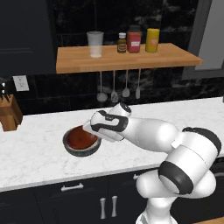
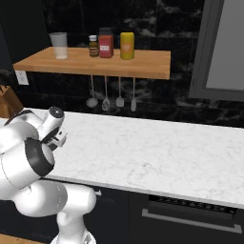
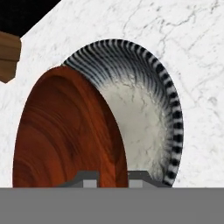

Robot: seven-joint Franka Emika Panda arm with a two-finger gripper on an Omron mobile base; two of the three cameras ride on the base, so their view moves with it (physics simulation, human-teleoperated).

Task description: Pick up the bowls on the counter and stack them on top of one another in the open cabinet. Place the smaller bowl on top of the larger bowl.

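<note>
Hand view: our gripper [image 3: 111, 177] straddles the red bowl's [image 3: 65, 135] rim, jaws narrowly apart; whether they clamp it, we cannot tell. It sits tilted inside the grey bowl [image 3: 148, 109] on the counter [image 1: 39, 153], below the shelf [image 1: 131, 59]. We should pinch firmly, lift straight.

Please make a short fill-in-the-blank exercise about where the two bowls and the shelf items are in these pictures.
1. The smaller bowl sits inside the ____ bowl.
2. Both bowls rest on the white marble ____.
3. The gripper hovers above the ____ bowl's rim.
4. The clear glass stands on the wooden ____.

Missing words: larger; counter; smaller; shelf
</note>
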